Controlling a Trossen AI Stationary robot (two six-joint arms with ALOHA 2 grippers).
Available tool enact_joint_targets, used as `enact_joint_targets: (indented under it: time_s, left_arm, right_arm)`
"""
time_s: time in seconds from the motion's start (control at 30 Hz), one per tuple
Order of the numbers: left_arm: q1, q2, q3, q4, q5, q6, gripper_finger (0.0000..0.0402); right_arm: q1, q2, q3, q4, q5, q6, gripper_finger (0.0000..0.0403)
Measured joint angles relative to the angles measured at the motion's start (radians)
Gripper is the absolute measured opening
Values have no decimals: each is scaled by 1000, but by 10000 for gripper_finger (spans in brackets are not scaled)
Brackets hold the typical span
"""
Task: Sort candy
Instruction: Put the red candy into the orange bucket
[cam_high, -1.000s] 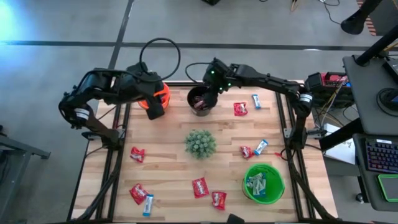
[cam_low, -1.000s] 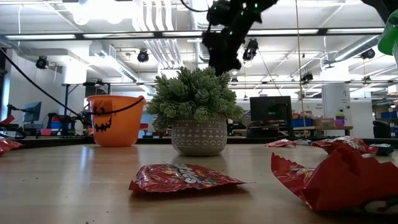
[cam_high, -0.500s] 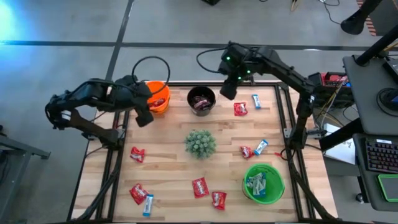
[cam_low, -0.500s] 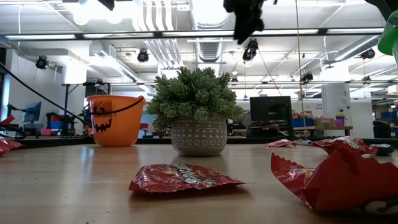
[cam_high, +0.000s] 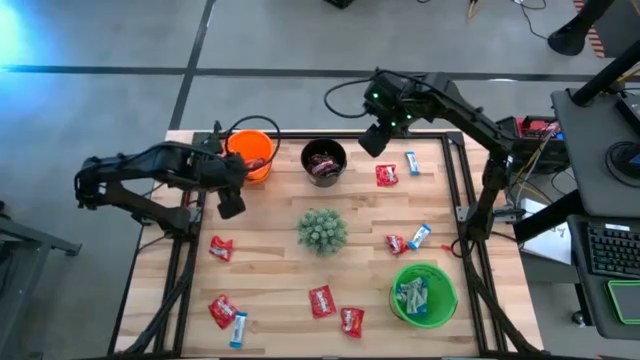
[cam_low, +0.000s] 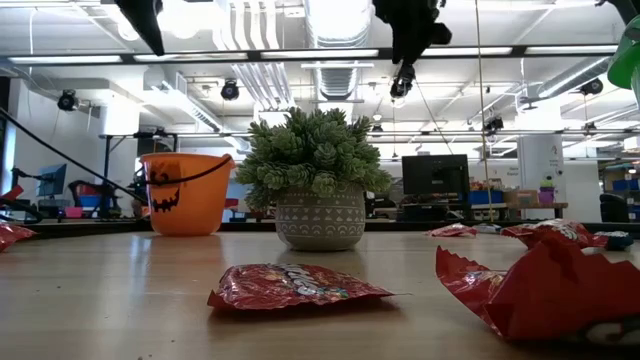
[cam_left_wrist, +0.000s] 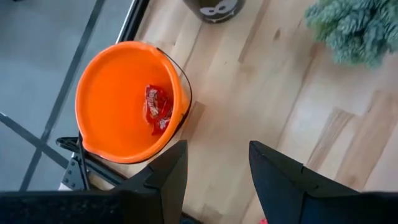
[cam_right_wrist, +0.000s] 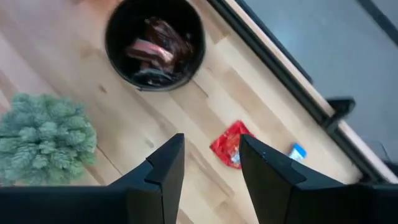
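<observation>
Wooden boards make up the table (cam_high: 270, 275), and candy lies all over it. Red candy (cam_high: 221, 248) sits at the left of the high view, more red candy (cam_high: 322, 300) lies near the bottom middle, and one red piece (cam_high: 386, 175) lies at the upper right. A blue and white candy (cam_high: 412, 163) sits just beside that one, and another (cam_high: 238, 329) lies at the lower left.

At the top of the high view stand an orange bucket (cam_high: 252, 153) with red candy (cam_left_wrist: 157, 107) inside and a black bucket (cam_high: 324, 160) with dark candy (cam_right_wrist: 158, 45) inside. A green bucket (cam_high: 423, 293) at the lower right holds blue and white candy (cam_high: 412, 294). A green plant (cam_high: 322, 230) sits in the middle of the table.

The left gripper (cam_left_wrist: 214, 171) hangs over the table just below the orange bucket in the high view. Its fingers are apart and hold nothing. The right gripper (cam_right_wrist: 210, 158) hangs between the black bucket and the red piece at the upper right. Its fingers are apart and empty too.
</observation>
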Motion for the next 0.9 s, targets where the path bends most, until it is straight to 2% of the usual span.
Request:
enact_joint_targets:
  time_s: [0.23,0.47,0.6,0.73,0.9]
  left_arm:
    - [0,-50,-30,2,0,29,153]
    - [0,-93,-29,6,-1,89,153]
    - [0,-115,-29,6,-2,136,153]
    - [0,-132,-29,6,-3,162,153]
    - [0,-151,-29,6,-3,196,153]
  right_arm:
    - [-4,-8,-175,0,176,107,135]
    - [-22,-7,-351,87,197,168,138]
    - [-20,-7,-410,182,156,146,131]
    - [-29,-7,-439,274,-36,170,128]
    - [-26,-7,-436,294,-19,265,133]
